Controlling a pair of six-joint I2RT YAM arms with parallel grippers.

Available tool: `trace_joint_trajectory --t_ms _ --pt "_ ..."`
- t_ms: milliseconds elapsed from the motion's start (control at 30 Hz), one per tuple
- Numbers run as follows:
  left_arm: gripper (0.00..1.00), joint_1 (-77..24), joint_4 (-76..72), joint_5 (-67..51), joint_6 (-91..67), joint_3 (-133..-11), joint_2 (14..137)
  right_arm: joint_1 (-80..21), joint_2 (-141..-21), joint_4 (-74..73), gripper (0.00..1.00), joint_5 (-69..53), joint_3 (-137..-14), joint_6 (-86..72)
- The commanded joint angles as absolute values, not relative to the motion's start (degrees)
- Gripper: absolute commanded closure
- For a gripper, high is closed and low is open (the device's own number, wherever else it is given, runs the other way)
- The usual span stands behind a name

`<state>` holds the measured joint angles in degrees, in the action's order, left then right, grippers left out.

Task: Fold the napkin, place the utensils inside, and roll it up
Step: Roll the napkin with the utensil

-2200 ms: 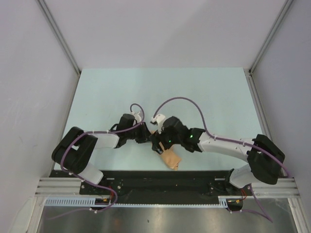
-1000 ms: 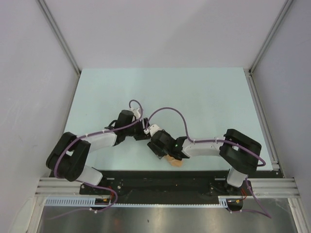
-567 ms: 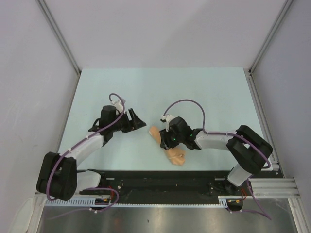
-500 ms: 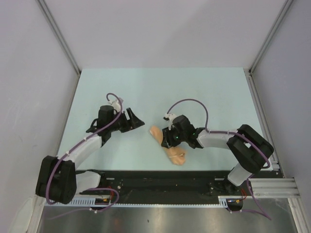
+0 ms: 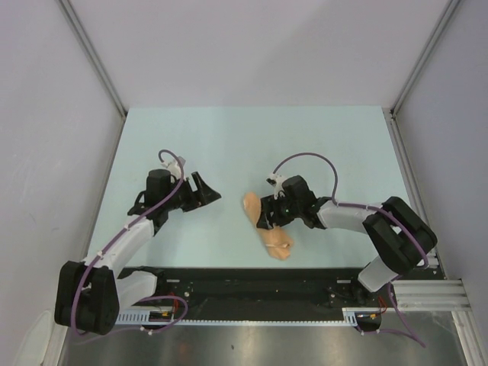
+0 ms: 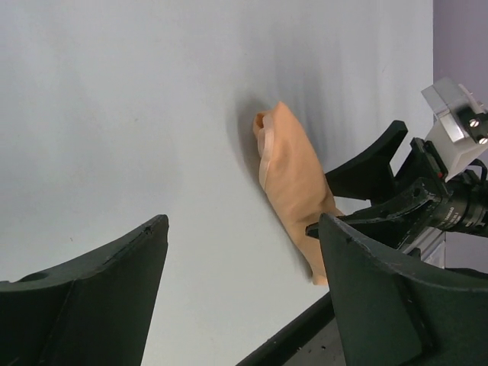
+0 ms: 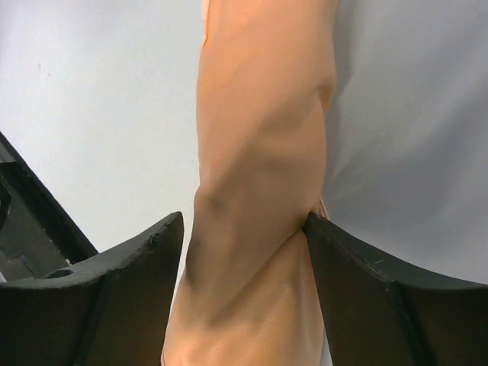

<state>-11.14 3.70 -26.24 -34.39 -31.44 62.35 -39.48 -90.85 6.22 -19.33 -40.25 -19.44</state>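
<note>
Two seconds ago both pincers were close together over the cloth. Now the left pincer (image 5: 207,189) has drawn back to the left and hangs well apart from the cloth, its jaws spread wide and holding nothing. The left wrist view shows only bare desk (image 5: 320,145) between its fingers, with the bundle further off.

The napkin (image 5: 277,245) is no longer a flat sheet. It lies as a thick, short roll, set obliquely on the desk, near the front edge and close to the middle. It has kept almost the same place during the last half second.

The right pincer (image 5: 264,219) has stayed over the middle of this roll. In its wrist view the fingers stand wide, one on each side of the cloth and close against it. Whether they squeeze the roll or only bracket it, I cannot tell.

The fork shows in no view. I suppose it is wrapped inside, but the pictures do not prove this.

In my judgement, the retreat of the left arm means that the rolling is done or almost done, because the roll keeps its shape without that support. The near end looks more loose and bunched than the far end. If the right pincer lets go, the cloth could spring open there, so a slow release seems wise.
</note>
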Motion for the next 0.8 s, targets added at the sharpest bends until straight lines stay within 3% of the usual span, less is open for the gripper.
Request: trace_joint_trajectory --t_ms 0,133,433,767 --pt "0.16 -10.5 3.3 -27.9 -33.0 -30.7 61.6 -38.6 -89.4 -4.2 0.27 -11.0 -40.1 -15.6" --pt "0.15 -10.5 4.1 -27.7 -32.9 -30.9 60.2 -38.8 -85.8 -5.8 0.20 -10.5 -40.6 -14.2" --pt "0.14 -10.5 5.6 -27.9 -32.4 -31.6 59.2 -43.7 -81.1 -9.0 0.16 -9.2 -46.7 -15.4" --pt "0.14 -10.2 9.8 -28.3 -30.8 -33.3 56.6 -51.6 -85.3 -19.0 0.05 14.5 -53.4 -24.3"
